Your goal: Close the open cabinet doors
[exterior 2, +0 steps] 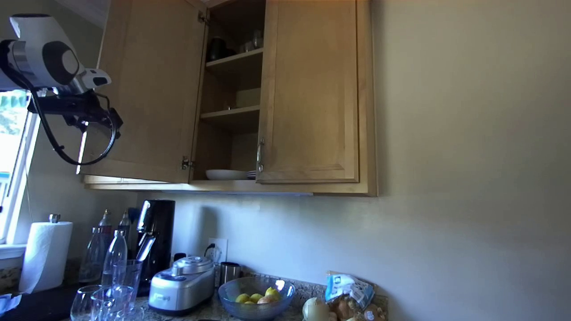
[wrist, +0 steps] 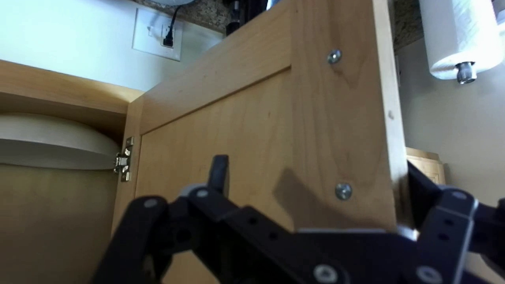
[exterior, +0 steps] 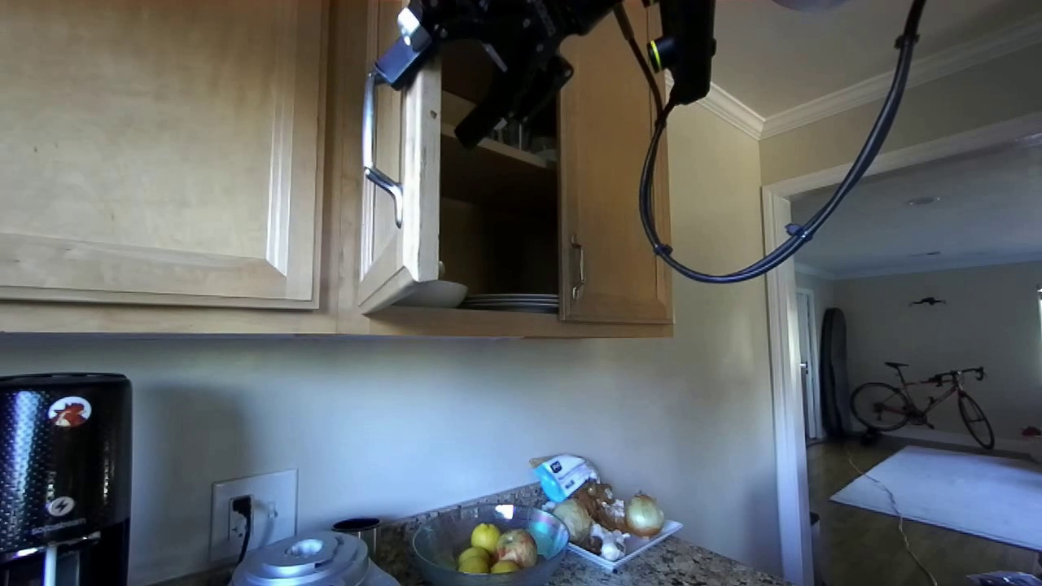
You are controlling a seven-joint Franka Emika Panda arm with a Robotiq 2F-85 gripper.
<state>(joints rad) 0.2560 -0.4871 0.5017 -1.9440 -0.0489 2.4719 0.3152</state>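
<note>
The left cabinet door of honey-coloured wood stands wide open, its bar handle on the outer face. Its inner face shows in an exterior view and fills much of the wrist view. My gripper is open and straddles the door's free edge. One finger is over the inner face; another finger is beyond the edge, on the handle side. Contact there cannot be told. The right door lies nearly flush with the frame, its handle near the opening.
Shelves hold glasses; a white bowl and stacked plates sit at the cabinet's bottom. A wider shut door adjoins. A cable loop hangs from the arm. Below are a fruit bowl and a food processor.
</note>
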